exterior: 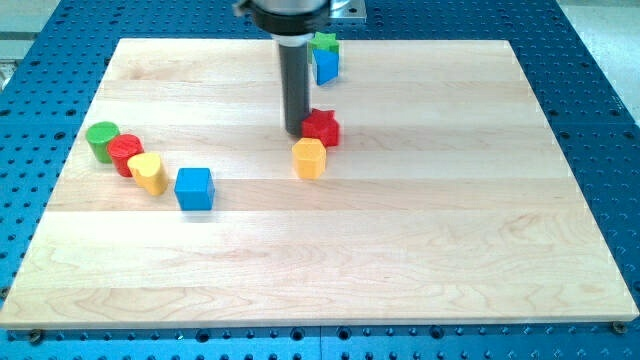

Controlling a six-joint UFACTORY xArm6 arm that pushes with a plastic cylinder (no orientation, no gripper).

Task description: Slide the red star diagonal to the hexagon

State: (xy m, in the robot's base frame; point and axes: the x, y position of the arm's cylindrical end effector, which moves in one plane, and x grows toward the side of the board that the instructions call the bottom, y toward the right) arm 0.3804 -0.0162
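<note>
**Tip at the red star, above the hexagon**

Near the middle of the board, a little toward the view's top, my tip stands on the wood. It is a plain rod, so there are no fingers to be apart or together, and it clamps nothing. The tip is touching, or almost touching, the left side of the red star; I cannot tell if there is a small gap.

The red star is just to the view's right of the tip. Just below it, slightly to the left, lies the yellow hexagon. The two blocks are very close, maybe touching at a corner.

Toward the view's top, near the board's edge, a blue block sits with a green block right behind it; their shapes are not clear.

Well apart, at the view's left, four blocks make a curved row: a green cylinder, a red cylinder, a yellow block with rounded shape, and a blue cube.

The wooden board lies on a blue perforated table.
</note>
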